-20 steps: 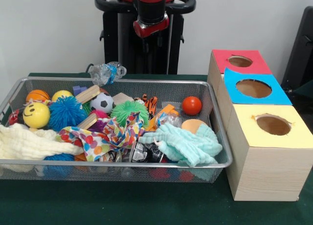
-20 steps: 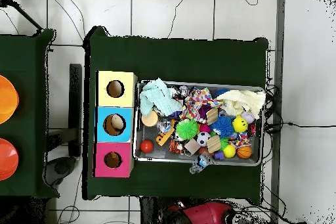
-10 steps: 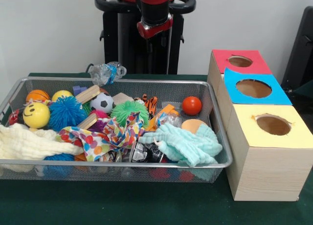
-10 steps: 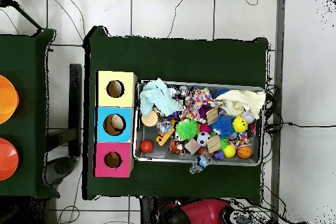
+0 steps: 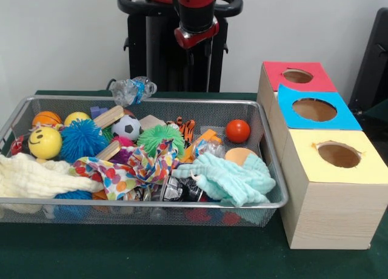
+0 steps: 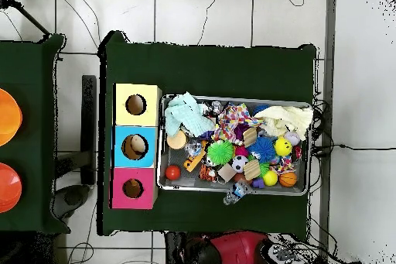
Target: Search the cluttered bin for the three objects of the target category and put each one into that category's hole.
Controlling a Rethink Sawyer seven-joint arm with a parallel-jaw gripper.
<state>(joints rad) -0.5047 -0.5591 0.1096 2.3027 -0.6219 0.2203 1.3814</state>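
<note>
- Wire mesh is what holds everything: the bin (image 5: 270,170) sits on the green table (image 5: 182,255), crammed with balls, cloths, wooden blocks and crumpled plastic, and the row of boxes stands just beside one end of it.
- My gripper (image 5: 199,48) hangs high behind the bin, well apart from anything in it. It carries nothing, and its fingers stand almost fully open.
- Which category I am after is not given, so I judge by what lies free. The red ball (image 5: 237,131) rests alone against the far wall of the bin, near the boxes, with bare mesh around it.
- That ball looks smooth and firm, likely light. I would close across its middle from above, since a smooth sphere may squirt out of an off-centre pinch.
- The soccer ball (image 5: 127,127) and the smiley ball (image 5: 45,143) sit wedged among neighbours, so my fingers would need room to slip down beside them.
- The blue spiky ball (image 5: 82,139) and the green spiky ball (image 5: 160,137) look soft and squashy; they should give under a squeeze and grip well.
- The mint cloth (image 5: 233,179) is limp and drapes over other things; a pinch on a raised fold would lift it and may drag neighbours along.
- Three holes wait: the red box (image 5: 297,76), the blue box (image 5: 314,110) and the yellow box (image 5: 338,154). Nothing has been lifted yet, by my judgement.
</note>
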